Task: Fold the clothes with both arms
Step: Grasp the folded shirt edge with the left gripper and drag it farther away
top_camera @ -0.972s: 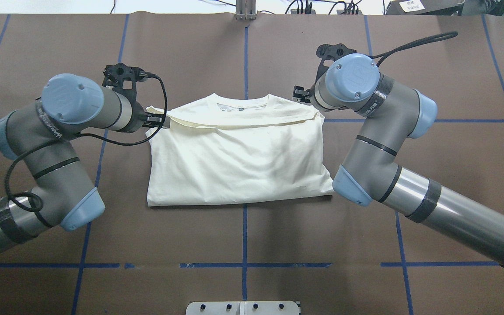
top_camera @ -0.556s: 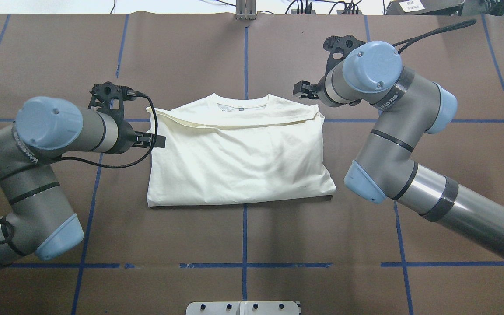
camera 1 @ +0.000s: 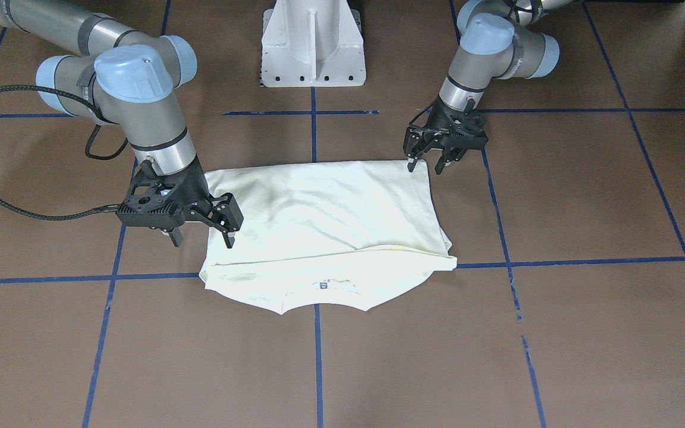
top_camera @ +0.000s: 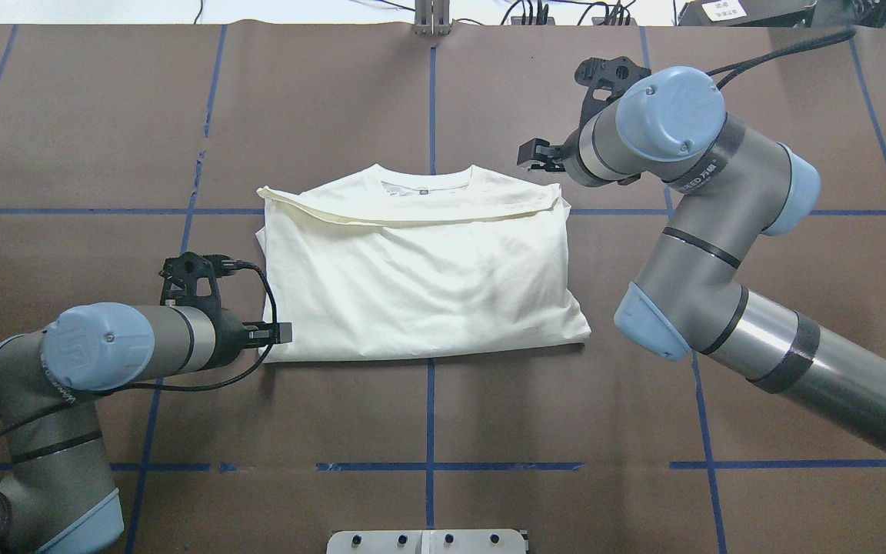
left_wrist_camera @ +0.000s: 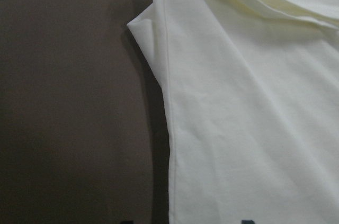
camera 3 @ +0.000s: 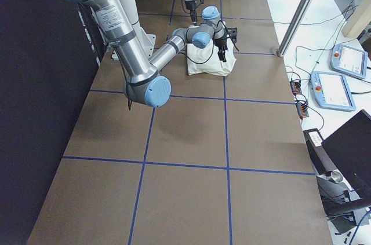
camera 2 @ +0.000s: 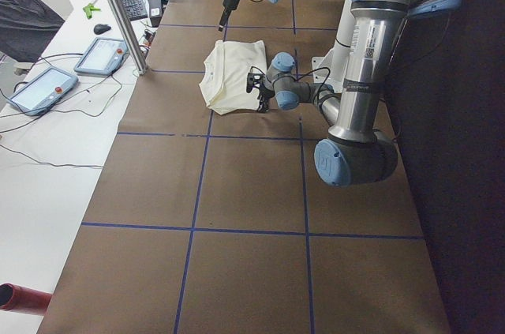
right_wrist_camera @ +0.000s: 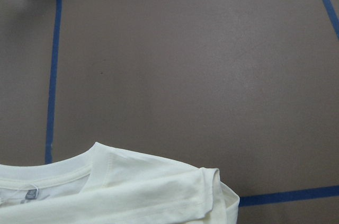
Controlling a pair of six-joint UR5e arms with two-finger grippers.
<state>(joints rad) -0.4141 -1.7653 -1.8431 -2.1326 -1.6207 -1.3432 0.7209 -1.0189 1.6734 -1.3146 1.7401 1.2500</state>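
Observation:
The cream-white shirt (top_camera: 420,269) lies folded into a rectangle at mid-table, plain side up, with its collar (top_camera: 425,181) at the far edge. No print shows except a small neck label inside the collar. My left gripper (top_camera: 274,332) is open and low beside the shirt's near left corner; in the front-facing view it (camera 1: 426,165) hovers at that corner (camera 1: 417,169) with nothing between its fingers. My right gripper (top_camera: 537,158) is open just beyond the shirt's far right corner, and in the front-facing view it (camera 1: 203,238) hangs by that side edge. The left wrist view shows the shirt's side edge (left_wrist_camera: 169,128); the right wrist view shows the collar and shoulder (right_wrist_camera: 132,187).
The brown table cover carries a grid of blue tape lines (top_camera: 429,408). The white pedestal base (camera 1: 313,47) stands at the robot's side of the table. A black cable (camera 1: 21,208) loops from the right wrist. Tablets (camera 2: 39,89) lie on a side bench.
My left gripper has travelled along the shirt's left edge from the collar end to the near corner. The right gripper has drifted slightly farther away and to the right. The shirt has not moved.

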